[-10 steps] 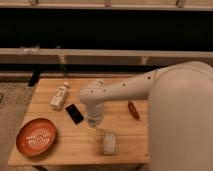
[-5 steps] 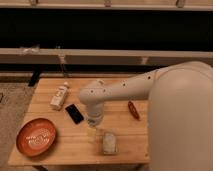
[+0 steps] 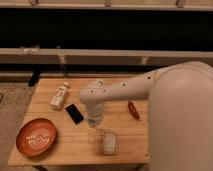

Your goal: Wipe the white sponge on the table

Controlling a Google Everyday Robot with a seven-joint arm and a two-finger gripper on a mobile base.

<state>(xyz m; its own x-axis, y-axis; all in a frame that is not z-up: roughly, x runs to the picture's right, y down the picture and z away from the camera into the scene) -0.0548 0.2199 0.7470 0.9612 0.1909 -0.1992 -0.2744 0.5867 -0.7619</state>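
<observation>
Released, the hand (image 3: 93, 131) is hovering just left of the off-white soft rectangular sponge (image 3: 110, 143) on the light-brown wooden bench (image 3: 70, 146); centring overhead before gripping is looking wise.

Camera: one, high beside my arm (image 3: 125, 90), facing down and forward, close over the table (image 3: 121, 131).
My gripper (image 3: 93, 131): lower centre of view.

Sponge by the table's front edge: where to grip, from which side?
Grip the sponge across its narrow width, mid-length, coming straight down: it lies flat on the table, long side running roughly front to back, so only its side faces offer a hold. The gripper, open, hangs just left of it in view.
</observation>
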